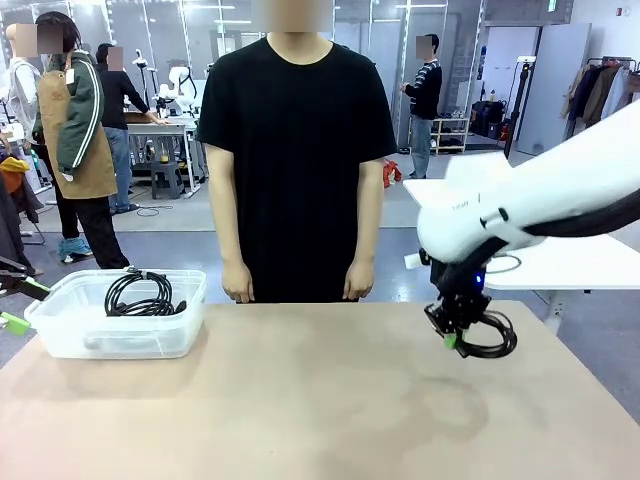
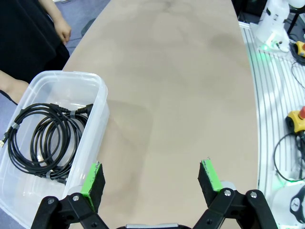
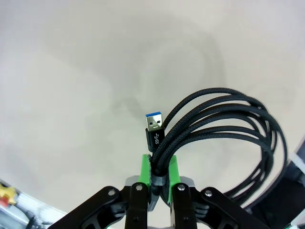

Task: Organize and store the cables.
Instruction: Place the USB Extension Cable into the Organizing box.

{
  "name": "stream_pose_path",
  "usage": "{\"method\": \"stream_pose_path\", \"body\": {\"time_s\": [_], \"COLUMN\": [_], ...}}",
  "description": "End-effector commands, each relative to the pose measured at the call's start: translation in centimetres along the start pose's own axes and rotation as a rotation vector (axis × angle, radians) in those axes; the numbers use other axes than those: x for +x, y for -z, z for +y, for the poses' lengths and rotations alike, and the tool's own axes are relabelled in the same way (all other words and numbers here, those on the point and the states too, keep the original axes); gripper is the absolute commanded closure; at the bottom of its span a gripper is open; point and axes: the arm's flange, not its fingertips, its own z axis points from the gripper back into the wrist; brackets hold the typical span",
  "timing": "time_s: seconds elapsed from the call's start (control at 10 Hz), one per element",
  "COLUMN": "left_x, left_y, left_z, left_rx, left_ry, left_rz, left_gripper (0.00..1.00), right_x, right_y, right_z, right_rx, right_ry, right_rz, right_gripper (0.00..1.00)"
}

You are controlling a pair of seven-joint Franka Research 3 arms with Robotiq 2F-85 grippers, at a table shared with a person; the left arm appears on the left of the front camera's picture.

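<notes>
At my far left a clear plastic bin (image 1: 70, 330) sits on the table (image 1: 300, 400), and two coiled black cables (image 1: 140, 295) already lie inside it. My left jaws (image 2: 152, 179) hover just beside the bin's near wall, spread wide and holding nothing. Across the table, a person (image 1: 297, 150) stands at the far edge with both hands hanging down. On my right, my right jaws (image 3: 159, 174) are pressed tight on another coiled cable (image 3: 228, 138), pinching the bundle near its blue-tipped plug (image 3: 154, 125), the loop dangling clear above the table. I judge this as the carry step: the next move calls for swinging this coil across to the bin and releasing it over the opening.
</notes>
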Motion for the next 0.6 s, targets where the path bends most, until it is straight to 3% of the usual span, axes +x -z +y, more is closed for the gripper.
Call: {"method": "stream_pose_path", "body": {"time_s": [0.0,0.2,0.5], "left_x": [0.3,0.3,0.3], "left_y": [0.3,0.3,0.3], "left_z": [0.1,0.1,0.1], "left_rx": [0.022,0.022,0.022], "left_ry": [-0.013,-0.013,-0.013], "left_rz": [-0.004,-0.004,-0.004], "left_gripper": [0.0,0.0,0.0], "right_x": [2.3,6.2,9.5], "right_y": [-2.2,-2.5,0.2], "right_z": [3.4,9.4,17.5], "right_rx": [-0.012,-0.018,0.005], "right_ry": [0.024,0.055,-0.073], "right_rz": [0.055,0.033,-0.009], "right_gripper": [0.83,0.83,0.83]}}
